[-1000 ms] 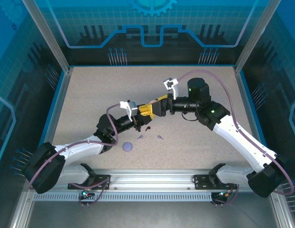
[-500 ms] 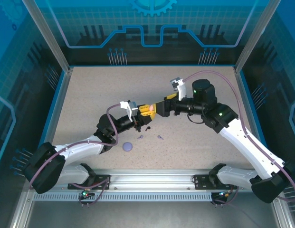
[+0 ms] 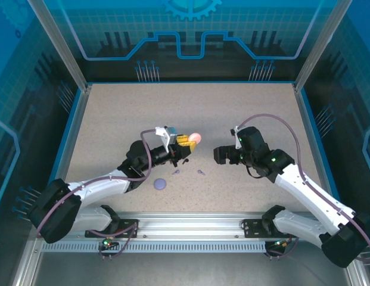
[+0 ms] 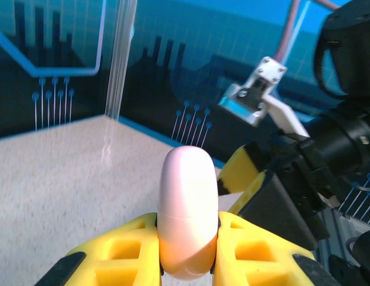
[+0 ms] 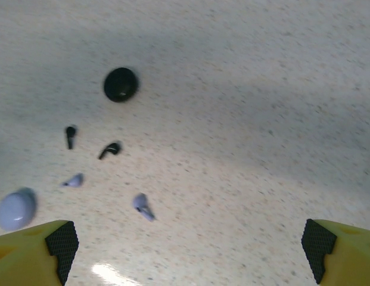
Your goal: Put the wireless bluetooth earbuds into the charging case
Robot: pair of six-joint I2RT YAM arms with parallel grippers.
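Now you have 3 cases: 1 pink case (image 4: 186, 202) clamped in the left gripper's (image 4: 186, 253) jaws, 1 lavender case (image 5: 16, 208) and 1 black case (image 5: 120, 84) on the tabletop (image 5: 262, 119). Near them lie 2 black earbuds (image 5: 111, 149) and 2 lavender earbuds (image 5: 142, 204). The right gripper's (image 5: 187, 250) jaws stand wide apart, empty.

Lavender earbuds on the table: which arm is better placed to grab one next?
Right, probably: the right end effector hangs open near the small lavender stemmed earbuds; the left end effector grips a pale pink rounded case.
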